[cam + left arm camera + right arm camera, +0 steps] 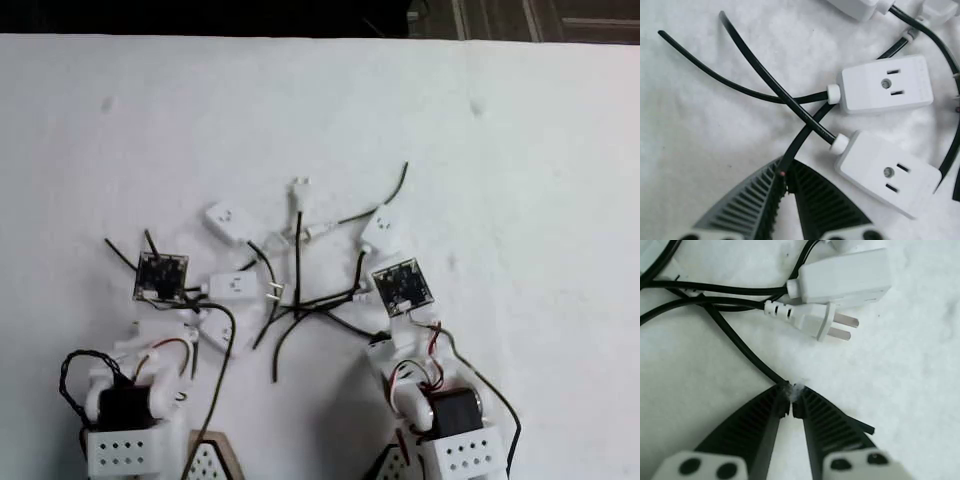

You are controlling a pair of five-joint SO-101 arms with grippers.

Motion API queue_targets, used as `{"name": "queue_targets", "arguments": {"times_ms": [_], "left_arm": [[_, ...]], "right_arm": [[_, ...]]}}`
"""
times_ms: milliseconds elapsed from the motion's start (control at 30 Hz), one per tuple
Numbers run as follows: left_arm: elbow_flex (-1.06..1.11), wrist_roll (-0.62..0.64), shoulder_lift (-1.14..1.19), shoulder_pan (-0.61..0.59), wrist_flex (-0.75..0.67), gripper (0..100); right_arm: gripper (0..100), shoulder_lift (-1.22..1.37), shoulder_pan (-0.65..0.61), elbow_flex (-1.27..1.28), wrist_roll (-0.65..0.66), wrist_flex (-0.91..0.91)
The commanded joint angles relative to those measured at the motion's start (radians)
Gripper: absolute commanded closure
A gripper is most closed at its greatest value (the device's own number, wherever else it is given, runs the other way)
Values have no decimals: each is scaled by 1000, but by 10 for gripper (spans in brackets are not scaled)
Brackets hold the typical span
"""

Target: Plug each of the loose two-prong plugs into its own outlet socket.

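high view: you had outlet sockets (pixel 230 222) and black cords (pixel 299 240) lying tangled in the middle of the white table (pixel 520 150).

left wrist view: your left gripper (pixel 784 176) was pinched narrow on a black cord (pixel 805 134), with two outlet sockets (pixel 885 84) near its tips, faces up.

right wrist view: your right gripper (pixel 791 399) was clamped on a black cord (pixel 747 357). a loose two-prong plug (pixel 812 320) lay just beside a socket (pixel 845 275).

White sockets (pixel 883 84), black cords (pixel 765 75), white plug (pixel 807 320); left gripper (pixel 785 177) ribbed grey, right gripper (pixel 791 397) ribbed black, table (pixel 500 120) white.
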Motion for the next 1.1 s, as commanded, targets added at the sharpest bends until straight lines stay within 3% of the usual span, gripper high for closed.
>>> {"name": "queue_targets", "arguments": {"times_ms": [0,300,433,633,733,867,1067], "left_arm": [[-35,6,5,2,2,976],[-244,5,4,-50,0,976],[-313,-18,2,-56,-64,976],[-385,-531,4,-35,-133,976],[-379,-710,5,4,-110,947],[-381,-815,7,10,-63,850],[-393,-913,7,10,57,842]], "right_arm": [[978,-10,10,11,9,5],[978,-10,8,11,9,5],[978,-10,8,11,9,5],[978,-10,8,11,9,5],[978,-10,10,11,9,5],[978,-10,10,11,9,5],[978,-10,10,11,9,5]]}}
